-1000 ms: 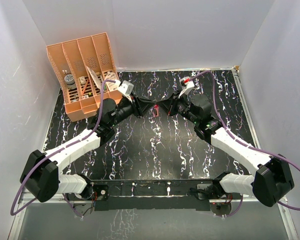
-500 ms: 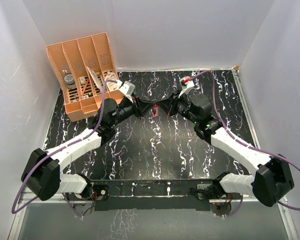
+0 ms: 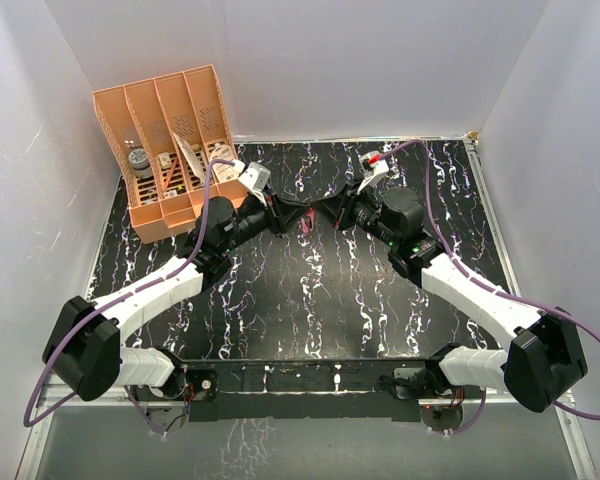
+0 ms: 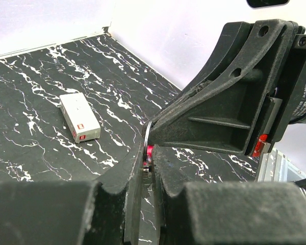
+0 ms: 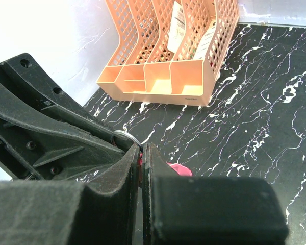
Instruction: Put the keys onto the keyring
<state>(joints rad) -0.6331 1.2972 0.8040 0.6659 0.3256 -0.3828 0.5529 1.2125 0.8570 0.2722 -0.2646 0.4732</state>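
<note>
My two grippers meet tip to tip above the middle of the table, the left gripper coming from the left and the right gripper from the right. The keyring hangs between them, its pink tag just showing. In the left wrist view the left gripper is shut on the metal ring, with a bit of pink below it. In the right wrist view the right gripper is shut on the pink tag, beside the ring. No key can be made out.
An orange mesh desk organiser holding papers and small items stands at the back left and also shows in the right wrist view. A small white box with a red mark lies on the black marbled table. White walls enclose the table.
Almost nothing has changed. Both grippers stay pressed together at the middle with the keyring between them, and the right wrist has turned slightly.
</note>
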